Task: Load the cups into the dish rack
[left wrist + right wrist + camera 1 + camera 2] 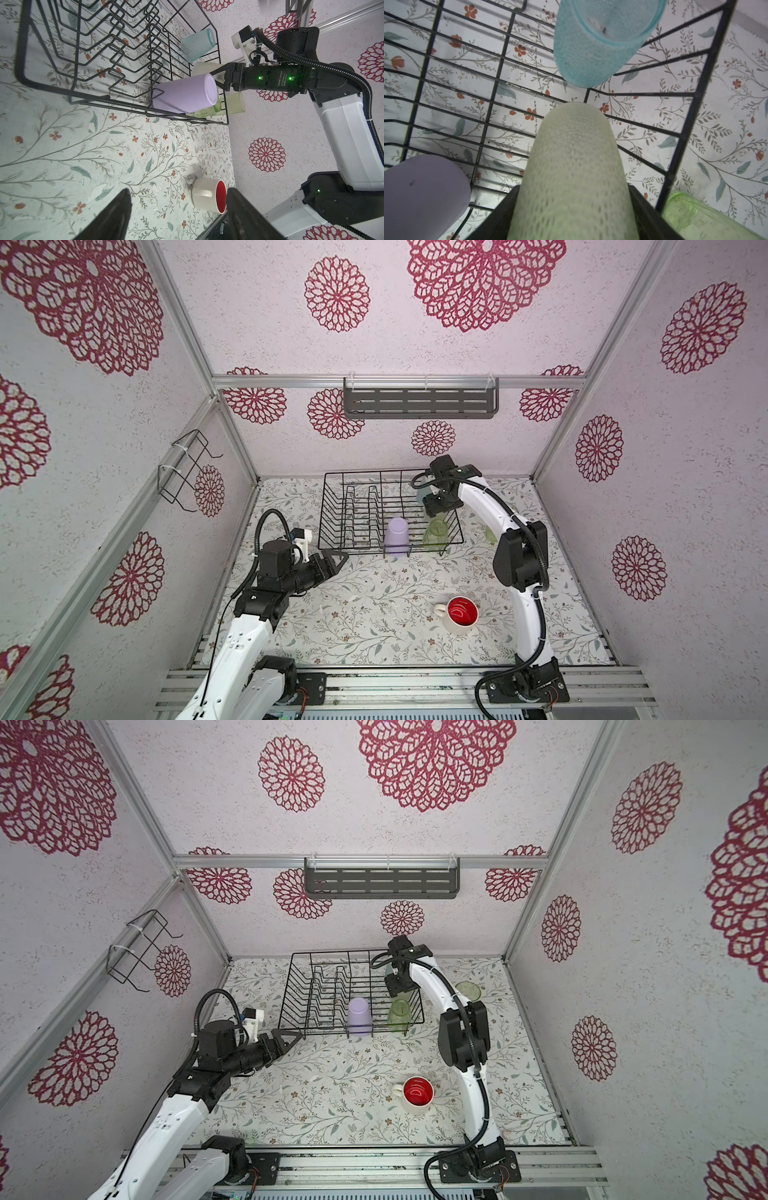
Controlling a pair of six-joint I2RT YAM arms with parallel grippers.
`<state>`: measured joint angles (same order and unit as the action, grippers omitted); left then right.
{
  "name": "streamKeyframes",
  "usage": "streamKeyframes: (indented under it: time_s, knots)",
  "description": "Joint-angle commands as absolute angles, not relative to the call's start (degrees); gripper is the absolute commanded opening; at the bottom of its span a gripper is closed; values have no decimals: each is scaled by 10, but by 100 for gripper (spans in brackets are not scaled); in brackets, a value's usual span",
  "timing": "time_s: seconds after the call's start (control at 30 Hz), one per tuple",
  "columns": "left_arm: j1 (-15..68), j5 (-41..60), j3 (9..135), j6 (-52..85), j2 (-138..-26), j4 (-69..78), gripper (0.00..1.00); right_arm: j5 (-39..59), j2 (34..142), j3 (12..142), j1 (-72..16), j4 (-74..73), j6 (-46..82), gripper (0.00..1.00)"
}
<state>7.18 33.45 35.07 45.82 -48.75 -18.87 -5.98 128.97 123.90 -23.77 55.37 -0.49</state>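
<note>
R jaws clamped on frosted pale-green tumbler (571,166) within dish rack (361,506); L jaws wide open, empty, above table (374,614).

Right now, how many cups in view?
6. In the rack: lilac cup, green glass, blue cup; frosted cup in the right gripper over it; second green glass and mug on the table.

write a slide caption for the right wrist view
Right tool holds a frosted green tumbler over the dish rack, near a blue cup and lilac tumbler

White arms (478,506), black joints (519,556), ribbed cables (367,93)
</note>
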Motion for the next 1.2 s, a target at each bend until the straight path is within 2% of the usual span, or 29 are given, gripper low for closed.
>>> streamKeyframes:
  time_s: [0.0, 0.4, 0.5, 0.57, 0.6, 1.1, 1.13, 1.17]
  knots:
    - [68, 327, 349, 452, -481, -190, 75, -65, 1290, 1265, -236, 564, -19, 71]
    - [69, 334, 353, 452, -488, -189, 73, -70, 1302, 1268, -235, 558, -38, 78]
    - [69, 337, 352, 452, -490, -187, 69, -66, 1305, 1268, -235, 559, -36, 79]
    - [68, 342, 352, 454, -492, -183, 67, -62, 1307, 1267, -235, 560, -36, 88]
    - [68, 344, 352, 454, -493, -180, 66, -60, 1307, 1268, -235, 560, -36, 89]
    - [69, 357, 351, 456, -497, -179, 64, -54, 1281, 1267, -234, 545, -24, 89]
    - [69, 357, 351, 457, -497, -179, 64, -55, 1277, 1261, -234, 538, -18, 98]
    - [69, 357, 350, 457, -496, -179, 64, -55, 1271, 1254, -234, 529, -11, 99]
